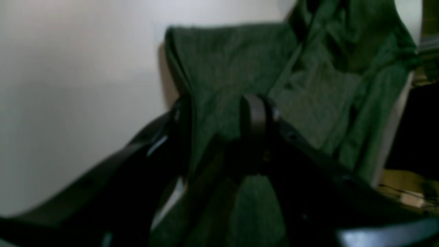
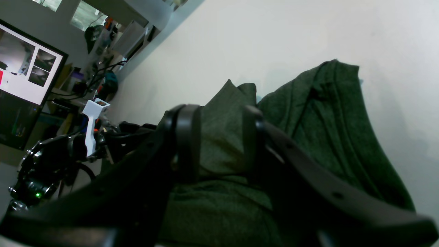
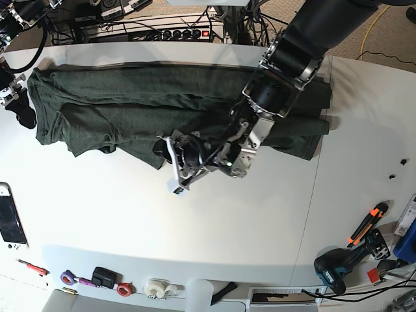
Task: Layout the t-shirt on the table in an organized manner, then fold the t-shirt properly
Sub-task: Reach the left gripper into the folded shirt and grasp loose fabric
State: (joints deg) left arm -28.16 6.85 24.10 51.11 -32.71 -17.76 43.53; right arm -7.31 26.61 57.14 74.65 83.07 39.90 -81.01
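The left gripper is still part open at a fold of the shirt — which lies bunched along the table's far side. The right gripper is part open and empty. Once gripped, both edges are best drawn apart evenly, kept taut and low.

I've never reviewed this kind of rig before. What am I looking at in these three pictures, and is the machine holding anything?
This is a robot with two arms, each ending in a two-fingered gripper. The base view looks down on the white table. A dark green t-shirt lies rumpled along its far side, and a drill and tape rolls sit near the front edge. The other two pictures come from cameras on the wrists. The left gripper is at the shirt but not yet closed on it, though that picture is blurred. The right gripper holds nothing either.
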